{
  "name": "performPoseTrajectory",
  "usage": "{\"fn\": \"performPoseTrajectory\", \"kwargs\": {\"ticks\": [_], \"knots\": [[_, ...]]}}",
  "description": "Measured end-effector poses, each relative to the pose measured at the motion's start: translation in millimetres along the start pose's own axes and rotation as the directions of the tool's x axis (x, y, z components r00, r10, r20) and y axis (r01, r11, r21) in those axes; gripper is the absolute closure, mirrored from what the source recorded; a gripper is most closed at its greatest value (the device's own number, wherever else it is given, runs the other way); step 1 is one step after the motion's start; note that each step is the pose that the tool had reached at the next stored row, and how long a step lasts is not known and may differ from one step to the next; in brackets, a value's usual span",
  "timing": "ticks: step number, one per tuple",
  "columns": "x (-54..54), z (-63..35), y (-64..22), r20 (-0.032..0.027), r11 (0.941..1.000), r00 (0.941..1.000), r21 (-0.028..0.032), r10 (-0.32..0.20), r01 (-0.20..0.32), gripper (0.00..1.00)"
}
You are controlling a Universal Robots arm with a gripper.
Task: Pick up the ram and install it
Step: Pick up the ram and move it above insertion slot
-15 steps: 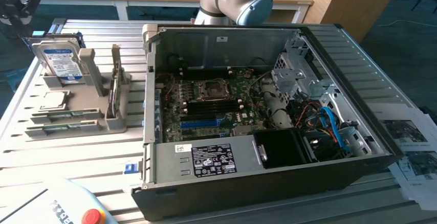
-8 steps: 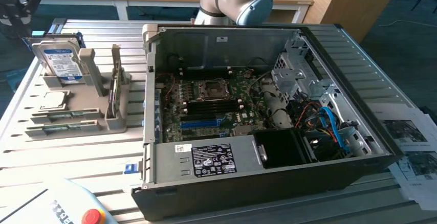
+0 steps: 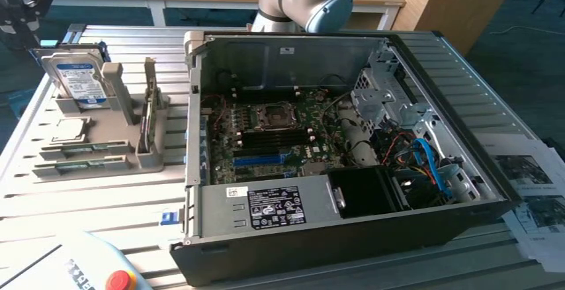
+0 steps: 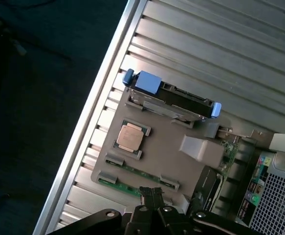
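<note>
Count from my end: two long, thin green ram sticks, an inner stick point(image 4: 140, 171) and an outer stick point(image 4: 125, 188). They lie flat, side by side, in slots along the edge of the grey plastic parts tray point(image 4: 166, 152). The tray also carries one square copper-topped CPU chip point(image 4: 130, 137) and one blue-capped hard drive point(image 4: 174, 100). Labels on the ram are too small to read. The black gripper point(image 4: 152, 196) hangs over the outer stick and hides part of it, and its fingers are together. One open black PC case point(image 3: 353, 237) sits beside the tray.

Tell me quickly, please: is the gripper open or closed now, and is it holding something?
The gripper: closed, holding nothing; it hangs above the gray holder, where two memory sticks lie.
</note>
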State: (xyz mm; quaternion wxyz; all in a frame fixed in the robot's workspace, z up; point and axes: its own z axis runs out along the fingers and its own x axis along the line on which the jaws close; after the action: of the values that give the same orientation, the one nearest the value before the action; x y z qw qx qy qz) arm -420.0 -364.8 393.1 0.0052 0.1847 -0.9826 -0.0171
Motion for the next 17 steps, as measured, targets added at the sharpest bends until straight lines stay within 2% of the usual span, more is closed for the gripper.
{"fn": "performPoseTrajectory", "kwargs": {"ticks": [4, 7, 12, 17], "knots": [[0.0, 0.0, 0.0, -0.0025, 0.9975, 0.9975, 0.0001, -0.070, 0.070, 0.90], [0.0, 0.0, 0.0, -0.0044, 0.9925, 0.9925, 0.0003, -0.122, 0.122, 0.90], [0.0, 0.0, -0.1, -0.0076, 0.9784, 0.9784, 0.0003, -0.207, 0.207, 0.90], [0.0, 0.0, 0.0, -0.0105, 0.9582, 0.9582, 0.0000, -0.286, 0.286, 0.90]]}}
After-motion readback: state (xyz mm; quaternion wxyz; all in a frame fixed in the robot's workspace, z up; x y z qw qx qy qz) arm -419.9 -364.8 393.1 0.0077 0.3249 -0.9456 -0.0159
